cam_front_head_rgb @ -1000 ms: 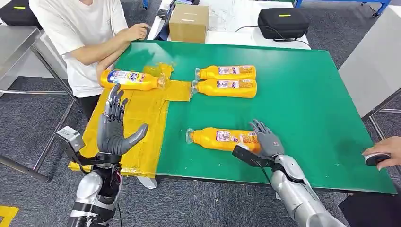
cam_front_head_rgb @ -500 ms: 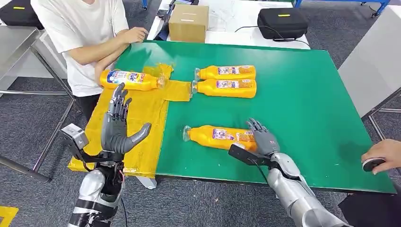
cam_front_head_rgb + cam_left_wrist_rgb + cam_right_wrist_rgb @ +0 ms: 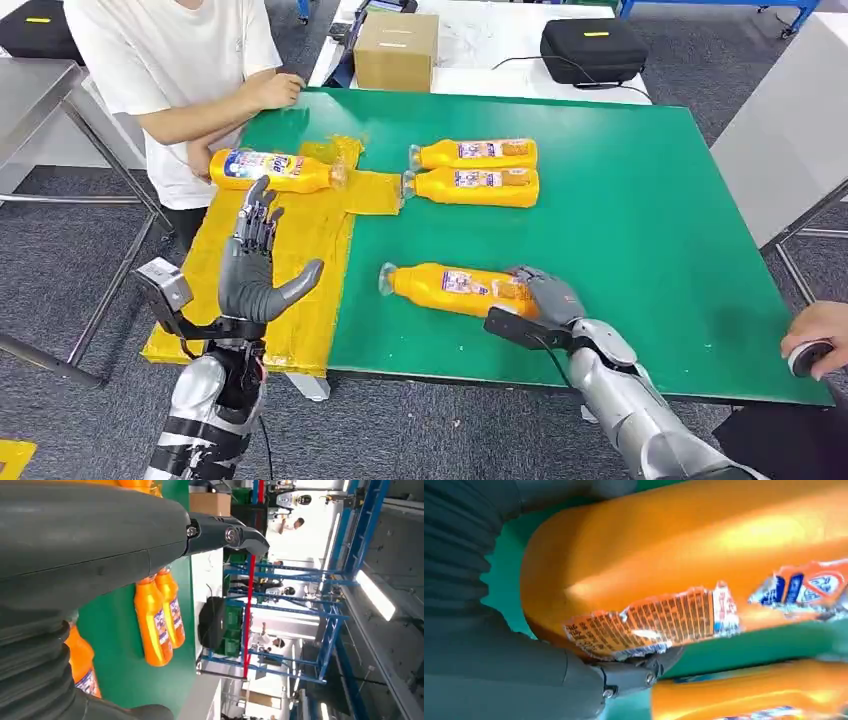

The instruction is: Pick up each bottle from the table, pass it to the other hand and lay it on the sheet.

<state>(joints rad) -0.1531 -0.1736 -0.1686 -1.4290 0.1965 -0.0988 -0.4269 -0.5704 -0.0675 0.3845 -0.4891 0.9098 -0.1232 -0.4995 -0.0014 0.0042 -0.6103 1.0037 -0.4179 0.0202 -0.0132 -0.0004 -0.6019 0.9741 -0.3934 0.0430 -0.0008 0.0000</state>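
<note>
Head view, left to right: my left hand [image 3: 255,275] waits released, fingers spread and raised, over the near part of the yellow sheet [image 3: 300,240], where one bottle [image 3: 272,170] already lies at the far end. Two more bottles [image 3: 475,170] lie side by side on the green table [image 3: 640,220]. My right hand [image 3: 540,297] clasps the base of the near bottle [image 3: 450,288], which is lying down. Step in hand: the pick-up. Next, I judge, lift it clear and carry it left to the waiting palm.
</note>
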